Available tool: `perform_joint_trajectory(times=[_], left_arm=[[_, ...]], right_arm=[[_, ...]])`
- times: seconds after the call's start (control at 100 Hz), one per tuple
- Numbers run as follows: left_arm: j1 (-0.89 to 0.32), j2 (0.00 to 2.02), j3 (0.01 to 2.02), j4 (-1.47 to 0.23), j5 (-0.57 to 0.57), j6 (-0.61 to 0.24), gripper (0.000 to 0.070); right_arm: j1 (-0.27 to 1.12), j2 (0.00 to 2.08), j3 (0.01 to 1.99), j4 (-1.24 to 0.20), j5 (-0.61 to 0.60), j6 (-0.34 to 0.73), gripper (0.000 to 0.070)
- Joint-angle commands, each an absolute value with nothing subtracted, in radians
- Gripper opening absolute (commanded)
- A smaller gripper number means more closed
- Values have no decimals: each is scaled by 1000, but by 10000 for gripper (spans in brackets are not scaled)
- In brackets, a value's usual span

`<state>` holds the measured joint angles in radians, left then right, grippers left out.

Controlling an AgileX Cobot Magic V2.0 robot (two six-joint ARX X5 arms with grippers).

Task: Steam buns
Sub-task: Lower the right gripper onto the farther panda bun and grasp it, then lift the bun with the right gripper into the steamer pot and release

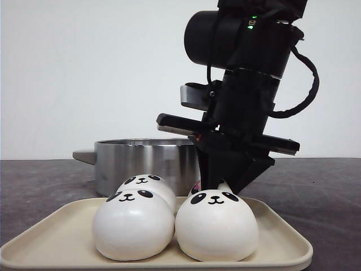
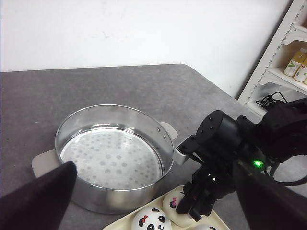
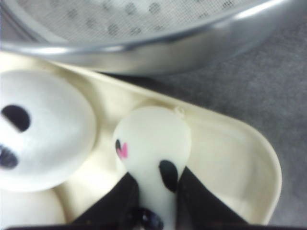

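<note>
Right gripper (image 3: 153,203): black fingers (image 3: 117,199) pinch the rear-right bun (image 3: 152,143), squeezing it narrow between them, on the cream tray (image 1: 271,226). Steamer pot (image 1: 148,161) stands at 12 o'clock behind. Left fingers (image 2: 41,199) spread apart above the worktop (image 2: 120,84).

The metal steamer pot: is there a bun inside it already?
No, the steamer pot shows only its bare perforated bottom; the buns sit on the tray.
</note>
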<state>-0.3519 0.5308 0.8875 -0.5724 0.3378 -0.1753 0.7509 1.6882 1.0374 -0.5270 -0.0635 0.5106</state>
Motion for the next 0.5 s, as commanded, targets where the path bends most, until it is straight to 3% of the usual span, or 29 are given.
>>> perform_joint_trajectory(times=[0.0, 0.18, 0.28, 0.49], left_arm=[[-360, 534, 900, -562, 333, -169, 631], [-372, 534, 900, -560, 332, -169, 631], [-378, 534, 900, -559, 329, -169, 631], [-391, 535, 900, -554, 329, -169, 626]], right_arm=[[770, 1647, 1052, -535, -82, 525, 5], [818, 1467, 1130, -594, -155, 513, 5], [822, 1403, 1226, -595, -93, 498, 4], [767, 1453, 1502, -607, 32, 365, 4]])
